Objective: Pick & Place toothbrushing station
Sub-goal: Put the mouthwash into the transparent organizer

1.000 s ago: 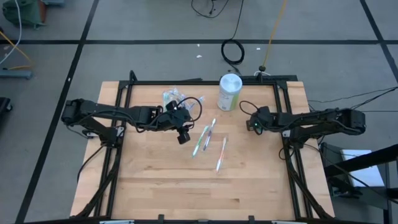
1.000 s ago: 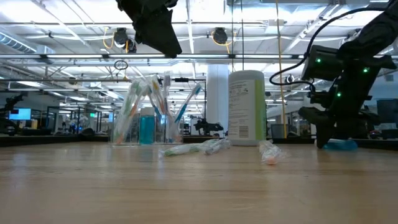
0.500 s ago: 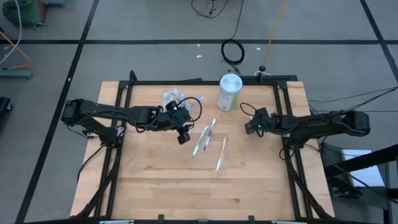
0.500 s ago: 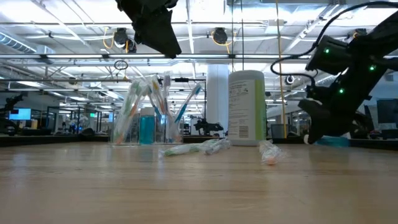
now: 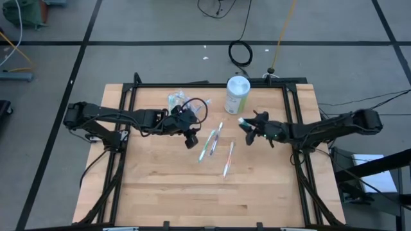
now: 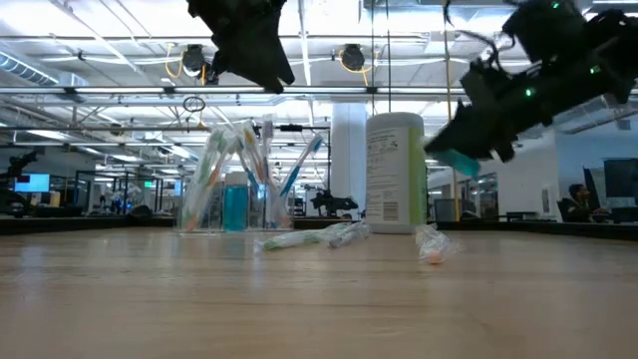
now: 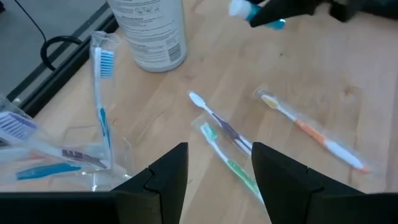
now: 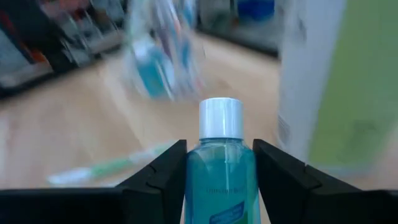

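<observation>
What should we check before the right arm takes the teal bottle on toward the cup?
1. Grip: right hand shut on the teal bottle, white cap pointing forward: ok.
2. Bottle clear of the table: carried in the air in the low view: ok.
3. Canister close beside the path, standing upright: ok, but watch clearance.
4. Loose toothbrushes on the table below the path: three lie flat between the arms: ok.
5. Left hand open, holding nothing, hovering beside the cup: may crowd the drop: not ok.
6. Free room in the cup among the brushes: cannot tell.
</observation>
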Robot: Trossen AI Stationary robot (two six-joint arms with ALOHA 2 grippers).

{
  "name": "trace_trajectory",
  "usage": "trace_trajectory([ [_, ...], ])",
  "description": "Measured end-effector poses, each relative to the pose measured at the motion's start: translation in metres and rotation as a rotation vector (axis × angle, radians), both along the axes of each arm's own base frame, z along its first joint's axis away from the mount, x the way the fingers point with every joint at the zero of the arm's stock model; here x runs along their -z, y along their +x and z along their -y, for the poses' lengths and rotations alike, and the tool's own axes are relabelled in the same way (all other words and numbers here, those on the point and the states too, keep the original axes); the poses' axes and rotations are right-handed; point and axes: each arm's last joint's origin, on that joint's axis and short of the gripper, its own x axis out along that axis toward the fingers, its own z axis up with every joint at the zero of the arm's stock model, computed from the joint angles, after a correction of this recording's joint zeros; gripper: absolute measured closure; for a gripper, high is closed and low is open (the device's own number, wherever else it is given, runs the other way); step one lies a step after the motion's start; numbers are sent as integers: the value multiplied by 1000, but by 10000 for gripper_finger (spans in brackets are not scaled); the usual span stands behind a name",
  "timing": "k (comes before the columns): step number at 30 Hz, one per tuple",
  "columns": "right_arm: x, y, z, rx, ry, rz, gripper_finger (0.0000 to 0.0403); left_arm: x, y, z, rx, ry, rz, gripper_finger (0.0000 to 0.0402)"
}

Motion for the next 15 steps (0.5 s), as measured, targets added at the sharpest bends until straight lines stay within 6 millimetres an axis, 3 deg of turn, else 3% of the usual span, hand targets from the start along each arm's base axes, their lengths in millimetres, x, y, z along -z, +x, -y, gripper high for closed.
trace_trajectory([
  [9, -22, 24, -20, -68, -256, 200, 245, -3, 3, 0, -41, -45, 63, 217],
  [15, -38, 55, -39, -182, -427, 137, 245, -7, 6, -1, -28, -62, 116, 218],
])
